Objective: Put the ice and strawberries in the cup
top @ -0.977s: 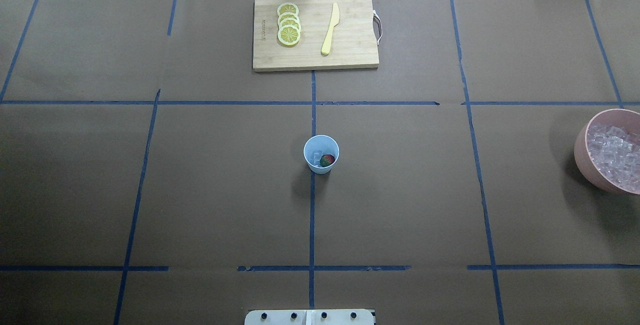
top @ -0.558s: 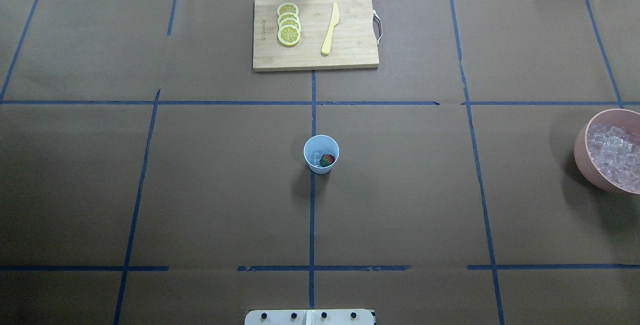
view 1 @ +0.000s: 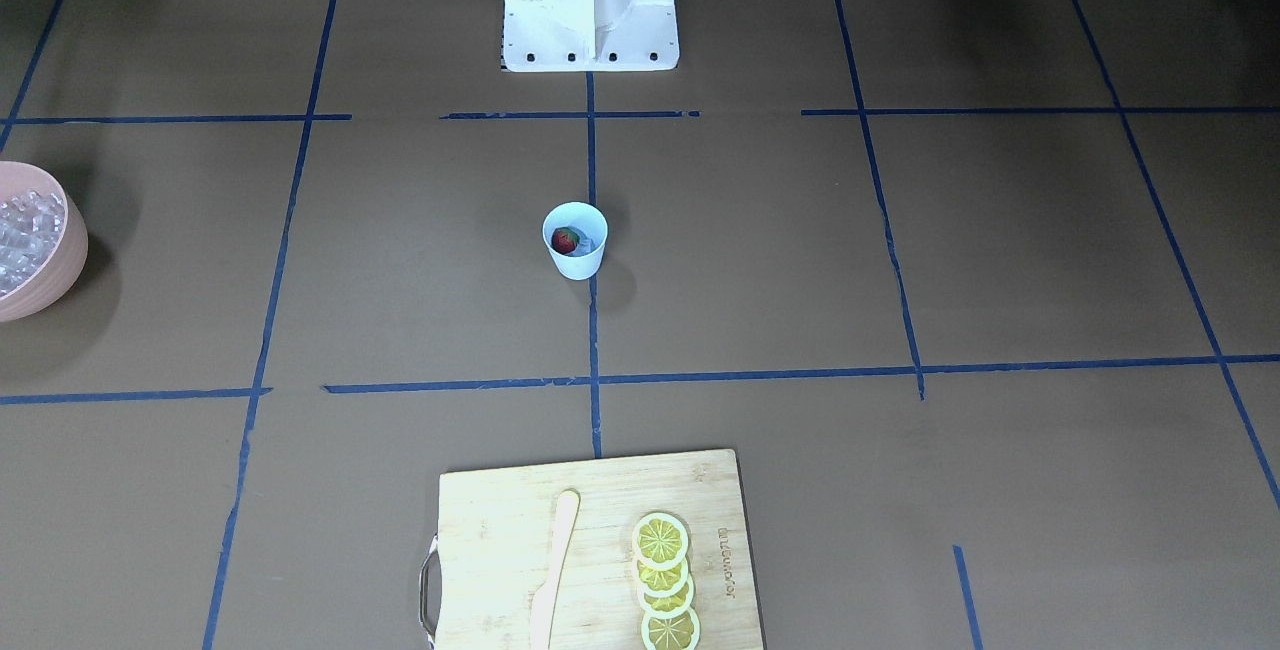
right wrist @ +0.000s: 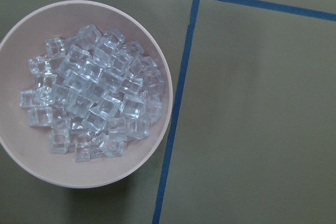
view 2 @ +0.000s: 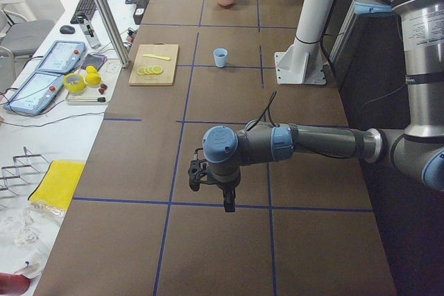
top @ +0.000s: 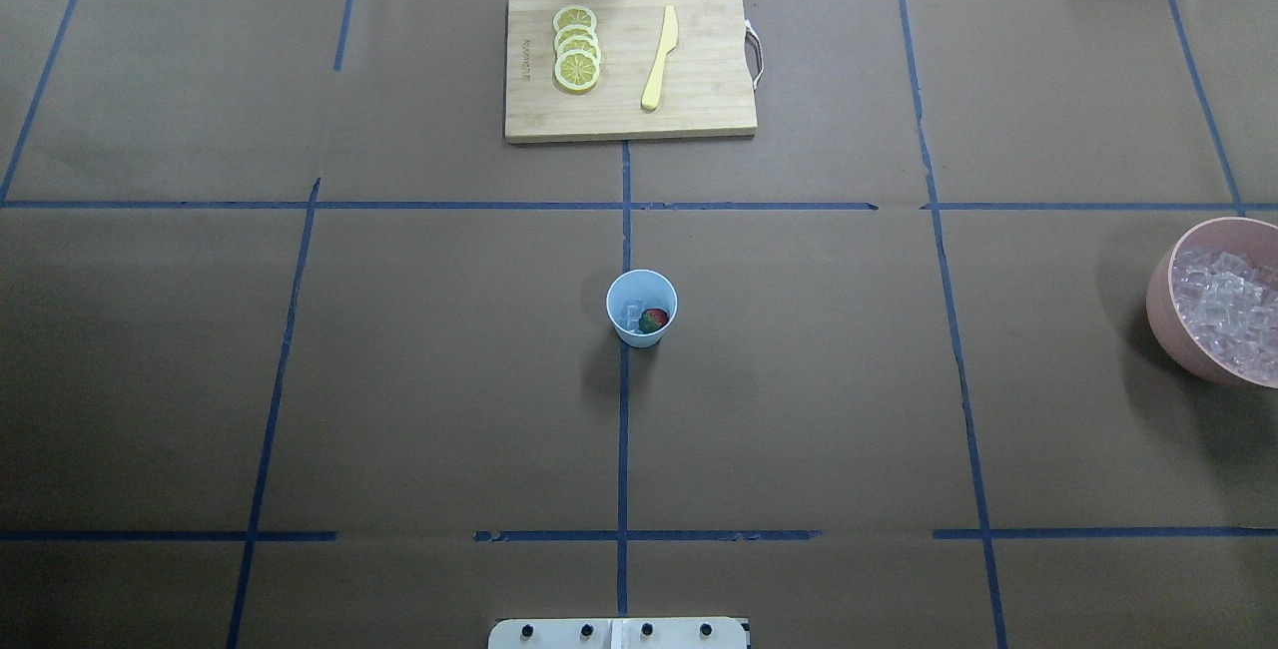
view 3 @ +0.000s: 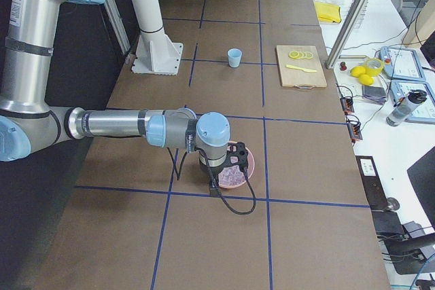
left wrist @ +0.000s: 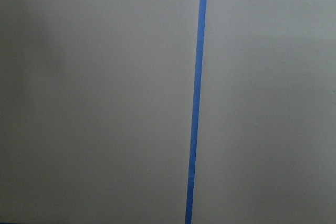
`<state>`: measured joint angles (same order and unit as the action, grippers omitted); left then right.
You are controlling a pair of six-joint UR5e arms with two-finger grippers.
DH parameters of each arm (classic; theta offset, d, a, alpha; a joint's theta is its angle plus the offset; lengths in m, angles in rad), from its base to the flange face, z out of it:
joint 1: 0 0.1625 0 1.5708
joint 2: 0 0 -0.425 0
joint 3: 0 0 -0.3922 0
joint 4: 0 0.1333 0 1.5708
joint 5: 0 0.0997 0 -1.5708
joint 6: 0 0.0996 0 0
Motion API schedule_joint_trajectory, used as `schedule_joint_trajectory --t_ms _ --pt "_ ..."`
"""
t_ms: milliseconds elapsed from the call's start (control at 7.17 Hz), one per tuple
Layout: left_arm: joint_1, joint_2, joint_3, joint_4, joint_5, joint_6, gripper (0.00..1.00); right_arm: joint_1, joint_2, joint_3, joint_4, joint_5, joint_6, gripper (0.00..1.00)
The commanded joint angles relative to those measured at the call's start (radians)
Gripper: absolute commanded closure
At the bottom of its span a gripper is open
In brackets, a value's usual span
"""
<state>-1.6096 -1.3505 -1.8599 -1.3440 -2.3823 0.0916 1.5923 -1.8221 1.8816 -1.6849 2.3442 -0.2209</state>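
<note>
cup [top: 639, 336] | on brown paper table [top: 449, 379] | blue tape grid [top: 622, 429]

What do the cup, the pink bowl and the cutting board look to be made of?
Cup: likely thin plastic, light blue, smooth and matte. Pink bowl: probably plastic as well, even matte pink without glaze shine. Cutting board: wood or bamboo, pale with visible grain strips.

Grey-and-blue left arm [view 2: 312, 143]: forearm level, reaching toward 9 o'clock in the left-end view. Black two-finger left gripper [view 2: 228, 202] points down, 6 o'clock; jaw state unreadable. Matching right arm [view 3: 115, 125]: forearm level toward 3 o'clock in the right-end view. Black right gripper [view 3: 219, 170] points down; jaw state unreadable.
</note>
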Motion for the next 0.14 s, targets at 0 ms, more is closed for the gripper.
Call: schedule_joint_trajectory --t_ms 0 --pt "0.0 -0.009 -0.007 0.002 0.0 0.0 0.0 0.0 0.0 0.001 0.002 0.001 -0.002 0.0"
